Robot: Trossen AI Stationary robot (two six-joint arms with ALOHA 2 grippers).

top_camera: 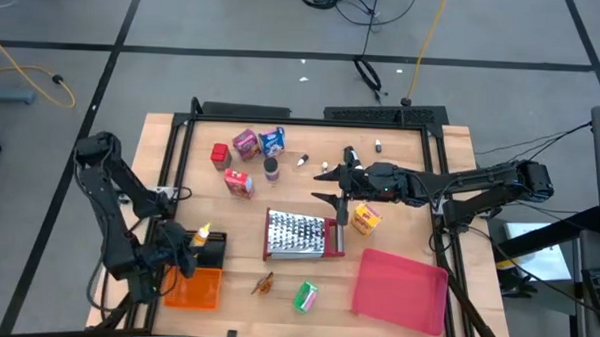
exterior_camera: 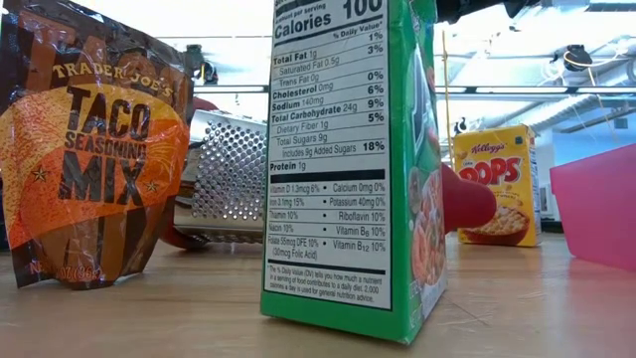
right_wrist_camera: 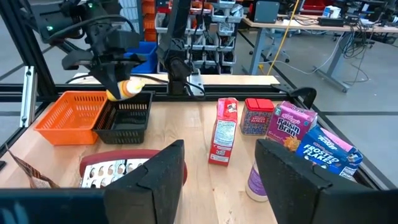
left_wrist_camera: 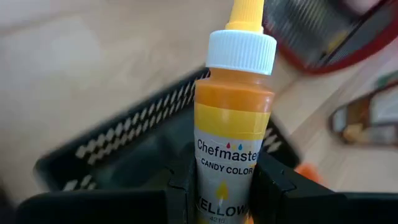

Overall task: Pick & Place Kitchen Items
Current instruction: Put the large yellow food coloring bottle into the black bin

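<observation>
from above, the left gripper (top_camera: pixel 190 241) hovers at the near left of the table (top_camera: pixel 248 227), over a small black basket (top_camera: pixel 213 248) that sits just beside an orange basket (top_camera: pixel 195 288); it holds a yellow bottle (top_camera: pixel 204 230). the right gripper (top_camera: pixel 332 182) reaches over the middle of the table with its fingers spread wide and nothing between them, just above the steel grater (top_camera: pixel 303 236). a yellow cereal box (top_camera: pixel 366 218) lies just beside that arm, a green box (top_camera: pixel 307 296) and a taco seasoning packet (top_camera: pixel 264 283) lie near the front edge, the red tray (top_camera: pixel 401 288) sits at the near right, and a cluster of red, purple and blue boxes (top_camera: pixel 245 144) stands toward the far left. at table level, the green box (exterior_camera: pixel 353 169) fills the middle with its nutrition panel facing out, the taco seasoning packet (exterior_camera: pixel 91 149) stands on the left, the grater (exterior_camera: pixel 225 179) lies behind them, and the yellow cereal box (exterior_camera: pixel 497 184) stands farther back. in the left wrist view, the two dark fingers (left_wrist_camera: pixel 183 186) pinch the lower body of the yellow bottle (left_wrist_camera: pixel 233 118), which stands upright above the black basket (left_wrist_camera: pixel 118 140). in the right wrist view, the right arm's dark fingers (right_wrist_camera: pixel 155 171) stand well apart over the grater (right_wrist_camera: pixel 112 168); beyond them are a red carton (right_wrist_camera: pixel 224 132), a purple raisin bran box (right_wrist_camera: pixel 291 124), and the left gripper (right_wrist_camera: pixel 118 84) holding the bottle over the black basket (right_wrist_camera: pixel 129 118).
</observation>
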